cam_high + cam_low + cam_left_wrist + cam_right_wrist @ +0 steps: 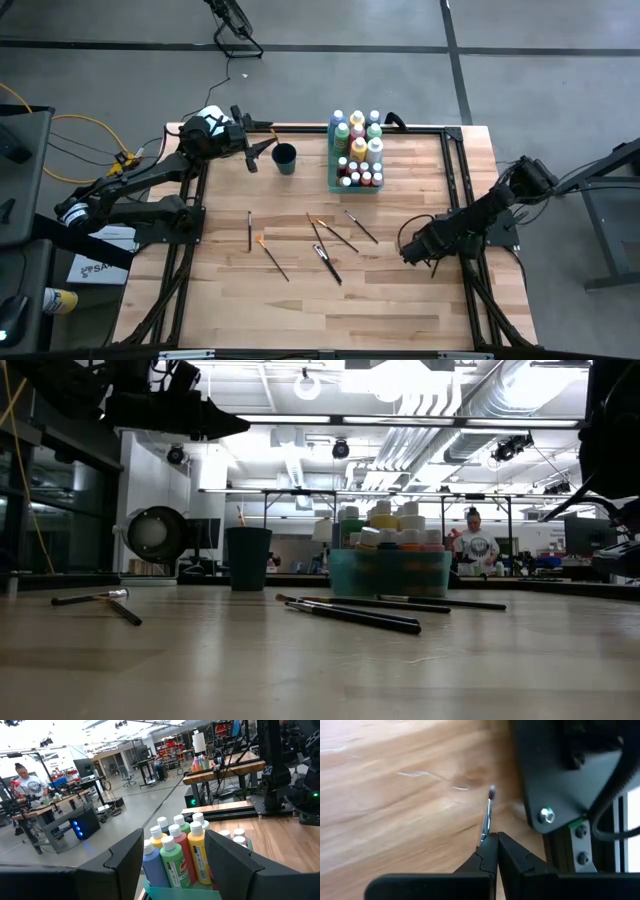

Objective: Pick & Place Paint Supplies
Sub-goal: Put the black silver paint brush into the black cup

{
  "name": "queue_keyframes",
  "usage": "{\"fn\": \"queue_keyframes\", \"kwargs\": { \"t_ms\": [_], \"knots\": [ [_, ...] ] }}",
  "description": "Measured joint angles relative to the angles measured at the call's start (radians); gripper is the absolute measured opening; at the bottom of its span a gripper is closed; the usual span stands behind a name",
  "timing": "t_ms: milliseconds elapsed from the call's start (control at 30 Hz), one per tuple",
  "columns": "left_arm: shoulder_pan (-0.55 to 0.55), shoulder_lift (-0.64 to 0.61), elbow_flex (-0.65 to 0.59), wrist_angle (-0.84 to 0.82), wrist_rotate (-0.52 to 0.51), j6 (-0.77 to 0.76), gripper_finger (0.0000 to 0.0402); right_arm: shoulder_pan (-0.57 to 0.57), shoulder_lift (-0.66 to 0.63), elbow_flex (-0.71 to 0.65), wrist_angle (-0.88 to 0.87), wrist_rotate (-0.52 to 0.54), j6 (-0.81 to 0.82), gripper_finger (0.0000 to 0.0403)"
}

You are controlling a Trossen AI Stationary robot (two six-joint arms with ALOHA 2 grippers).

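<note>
Several paint bottles (358, 150) with white caps stand in a green tray (332, 165) at the far middle of the table. Several thin dark-handled paintbrushes (328, 238) lie flat on the wood in front of it. My left gripper (262, 152) hovers open above the far left of the table, beside a dark cup (284, 158). In its wrist view its open fingers (174, 837) frame the bottles (176, 855). My right gripper (412, 248) is low over the table's right side, shut on a paintbrush (485, 822). My right gripper pinches a paintbrush between its two shut fingers (490, 852). The metal ferrule (484, 827) and dark bristle tip (492, 791) stick out past the fingertips, in line with them. The handle is hidden by the fingers. Whether the brush is clear of the wood, I cannot tell.
The black frame rail and a bracket (555, 780) run close by my right gripper along the table's right edge. The dark cup (248, 558) stands left of the tray (390, 575). Bare wood lies along the near edge. A person (475, 545) stands in the room beyond.
</note>
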Motion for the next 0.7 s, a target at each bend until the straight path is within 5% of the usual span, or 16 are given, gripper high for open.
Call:
{"fn": "queue_keyframes", "kwargs": {
  "t_ms": [700],
  "knots": [
    [0.000,0.000,0.000,-0.028,0.000,-0.017,0.0203,-0.005,0.001,0.034,0.034,0.143,-0.234,0.0003]
  ]
}}
